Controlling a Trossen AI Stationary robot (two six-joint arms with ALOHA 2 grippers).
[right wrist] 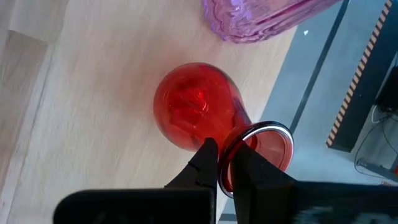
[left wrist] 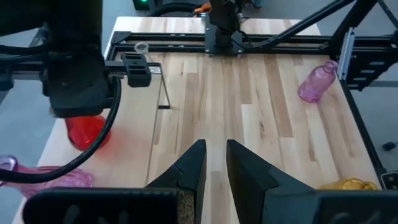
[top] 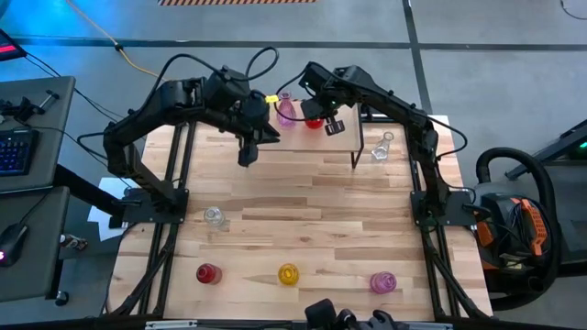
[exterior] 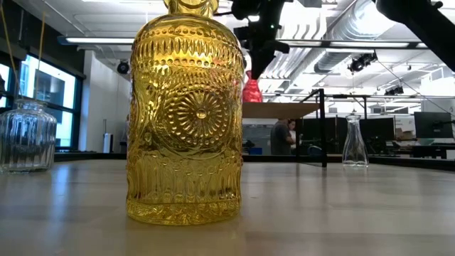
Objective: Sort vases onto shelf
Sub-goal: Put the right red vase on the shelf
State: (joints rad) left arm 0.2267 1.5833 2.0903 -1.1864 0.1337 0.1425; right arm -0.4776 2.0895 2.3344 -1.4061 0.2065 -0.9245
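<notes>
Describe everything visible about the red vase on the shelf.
The red vase is translucent red glass with a round belly, a narrow neck and a flared lip edged in a pale ring. It stands upright on the shelf, on its light wood top beside a pink vase. The right gripper is shut on the thin rim of its lip; the wrist view looks down on it from above.

Glossy ribbed glass vases (exterior: 186, 114) on a matt wood-plank table (top: 303, 211).
</notes>
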